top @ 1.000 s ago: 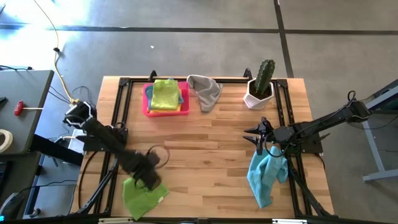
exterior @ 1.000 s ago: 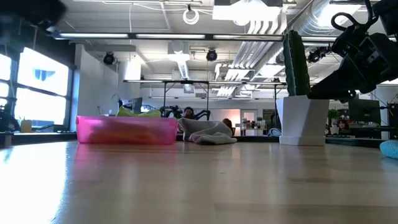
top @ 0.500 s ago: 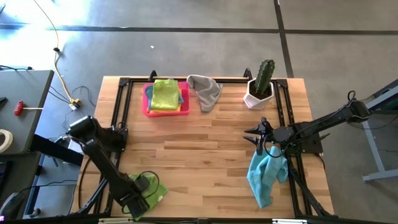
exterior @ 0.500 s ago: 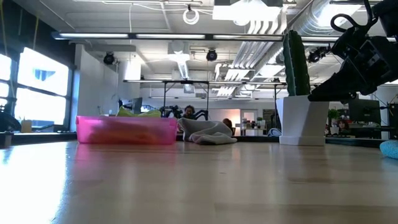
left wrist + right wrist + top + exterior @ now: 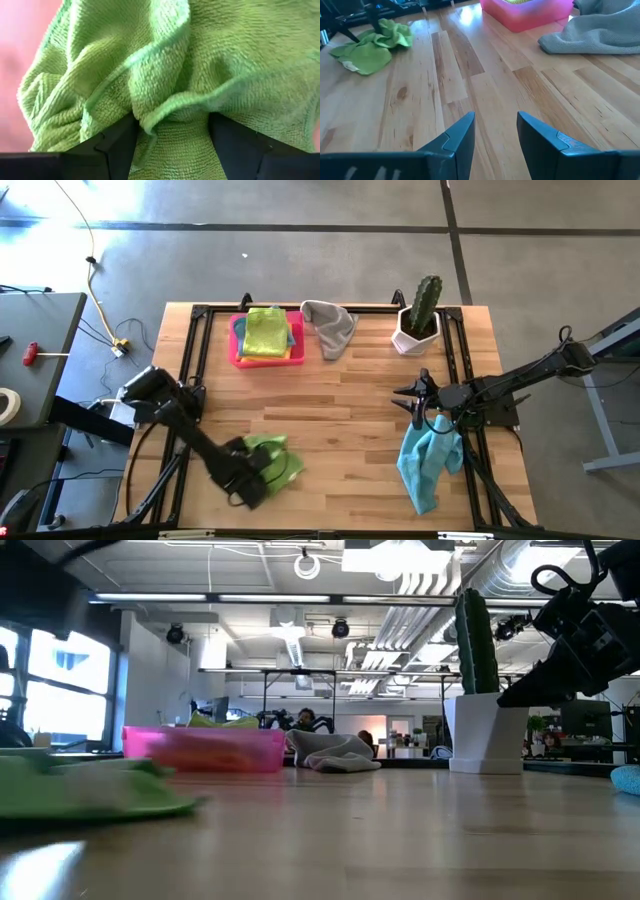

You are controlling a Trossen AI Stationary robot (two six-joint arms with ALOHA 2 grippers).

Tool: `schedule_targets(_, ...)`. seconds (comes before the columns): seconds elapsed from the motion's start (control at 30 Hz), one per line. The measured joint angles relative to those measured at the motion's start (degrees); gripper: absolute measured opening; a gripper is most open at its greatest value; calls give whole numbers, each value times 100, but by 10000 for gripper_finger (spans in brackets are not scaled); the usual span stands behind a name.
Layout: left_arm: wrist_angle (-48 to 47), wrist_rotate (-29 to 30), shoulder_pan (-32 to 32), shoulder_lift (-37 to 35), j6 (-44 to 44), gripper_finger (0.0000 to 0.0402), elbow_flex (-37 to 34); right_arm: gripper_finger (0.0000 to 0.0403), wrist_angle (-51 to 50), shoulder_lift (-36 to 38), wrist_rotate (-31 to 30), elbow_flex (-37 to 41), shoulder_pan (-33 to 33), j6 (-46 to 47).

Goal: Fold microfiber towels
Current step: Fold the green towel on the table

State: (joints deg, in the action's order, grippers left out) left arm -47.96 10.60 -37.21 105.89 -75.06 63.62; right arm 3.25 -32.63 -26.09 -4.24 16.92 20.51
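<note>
My left gripper (image 5: 250, 472) is at the table's near left, part open on a green towel (image 5: 275, 460) that lies bunched on the wood; it also shows in the low view (image 5: 90, 790) and the right wrist view (image 5: 370, 45). My right gripper (image 5: 418, 408) hovers open and empty at the right, above the table (image 5: 495, 125). A light blue towel (image 5: 430, 462) lies crumpled beside it by the right edge. A grey towel (image 5: 330, 326) lies crumpled at the back. A lime towel (image 5: 266, 332) sits in the pink tray (image 5: 236, 352). My left gripper presses on the green towel, with a bunched fold loose between its two parted fingers (image 5: 117, 142), several layers gathered together. The rest of the towel spreads slack beyond the fingers and lies on the table (image 5: 110, 802).
A white pot with a cactus (image 5: 418, 320) stands at the back right. The pink tray stands at the back left, with the grey towel next to it. Bare wood (image 5: 340, 420) lies between the two arms.
My left gripper first went toward the table's near edge over the green towel, then toward the right and a little toward the far edge. The towel has been dragged along with it and has bunched up from a flat patch. My right arm has kept still.
</note>
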Motion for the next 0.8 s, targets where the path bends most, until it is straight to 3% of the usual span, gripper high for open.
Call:
schedule_targets(0.2,1315,930,956,36,1968,232,-9,138,-48,1,-2,1,-1,0)
schedule_targets(0.47,4058,756,2111,310,4410,232,-7,138,-120,6,-22,1,1,2)
schedule_targets(0.67,4720,683,2638,364,4830,232,-7,138,-150,6,-22,1,0,1)
schedule_targets(0.8,4815,428,2658,121,4821,232,-4,138,-181,7,-20,-1,1,2)
